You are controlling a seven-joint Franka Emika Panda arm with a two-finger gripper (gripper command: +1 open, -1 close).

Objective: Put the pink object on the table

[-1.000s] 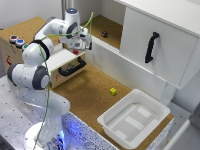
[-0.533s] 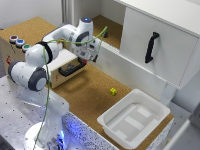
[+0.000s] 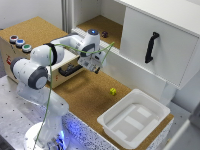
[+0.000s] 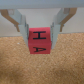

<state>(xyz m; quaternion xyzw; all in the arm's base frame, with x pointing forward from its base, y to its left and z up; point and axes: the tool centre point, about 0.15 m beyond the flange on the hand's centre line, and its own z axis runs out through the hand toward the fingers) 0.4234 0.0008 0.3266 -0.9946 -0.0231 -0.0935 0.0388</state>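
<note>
pink object clamped between fingers of gripper, held above table; yellow object at gripper's 5 o'clock.

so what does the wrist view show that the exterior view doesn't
Only the wrist view shows the pink object, a cube marked with a letter, clamped between the fingers of the tool.

Only the exterior view shows the arm, the white tray, the yellow object, the cabinet handle and a small dark object.

Both show the cork table beneath the tool.
</note>
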